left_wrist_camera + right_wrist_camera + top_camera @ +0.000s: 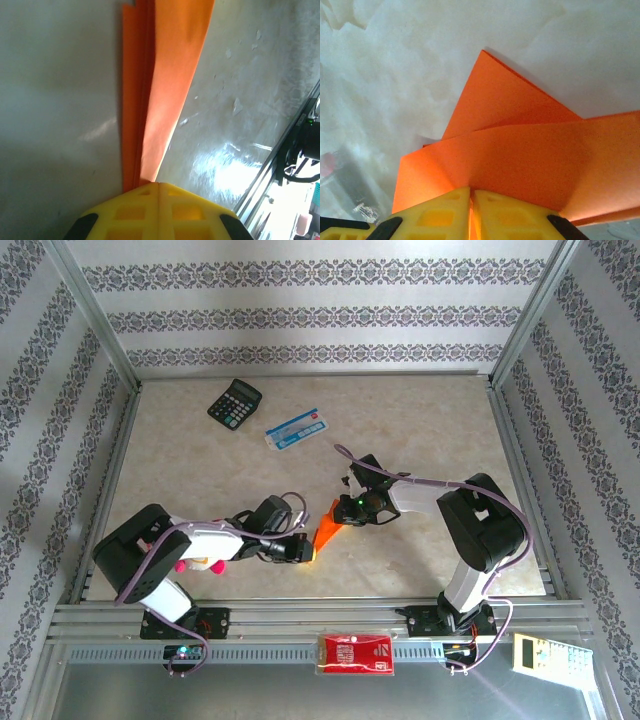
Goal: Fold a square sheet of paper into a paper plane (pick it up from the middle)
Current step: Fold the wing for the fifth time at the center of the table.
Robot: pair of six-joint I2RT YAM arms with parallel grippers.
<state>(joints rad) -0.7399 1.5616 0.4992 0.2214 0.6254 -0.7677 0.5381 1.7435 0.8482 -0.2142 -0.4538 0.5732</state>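
The square sheet of paper (327, 528) is bright orange and folded into layered flaps, narrow and pointed like a paper plane. It lies between my two grippers on the table's near middle. My left gripper (301, 548) is shut on its lower left end. In the left wrist view the yellow fingertips (159, 186) meet on the folded paper (165, 75), which runs away from them as a long creased strip. My right gripper (346, 510) is shut on the upper right end. There the fingers (471, 194) pinch a wide flap (520, 155), and a pointed flap rises behind it.
A black calculator (234, 402) and a blue-and-white flat packet (297, 428) lie at the back of the table. A red packet (356, 652) rests on the front rail, with a pale keypad device (545, 652) at the front right. Metal frame posts edge both sides.
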